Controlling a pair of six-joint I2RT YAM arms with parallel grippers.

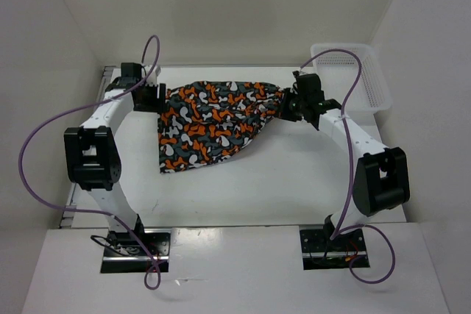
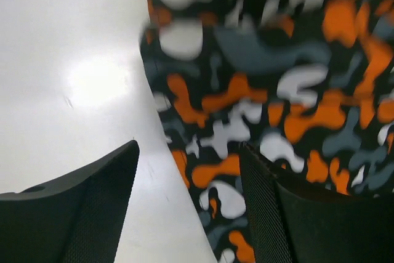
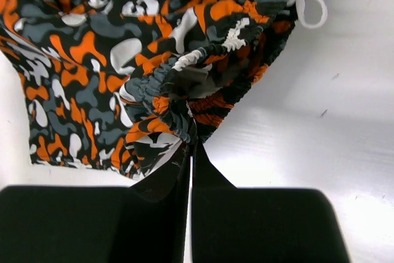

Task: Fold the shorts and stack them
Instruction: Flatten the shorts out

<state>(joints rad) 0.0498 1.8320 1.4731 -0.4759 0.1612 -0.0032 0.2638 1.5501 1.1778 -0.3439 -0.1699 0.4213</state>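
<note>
One pair of shorts (image 1: 213, 126) lies on the table (image 1: 294, 182), its bunched waistband (image 3: 163, 90) pinched by the right gripper (image 3: 191, 147); the left gripper (image 2: 188, 149) gapes over the opposite edge, empty. Folding seems underway: next, the left must seize that edge.

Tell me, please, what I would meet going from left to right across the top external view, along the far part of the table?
left gripper → shorts → right gripper → white mesh basket
</note>
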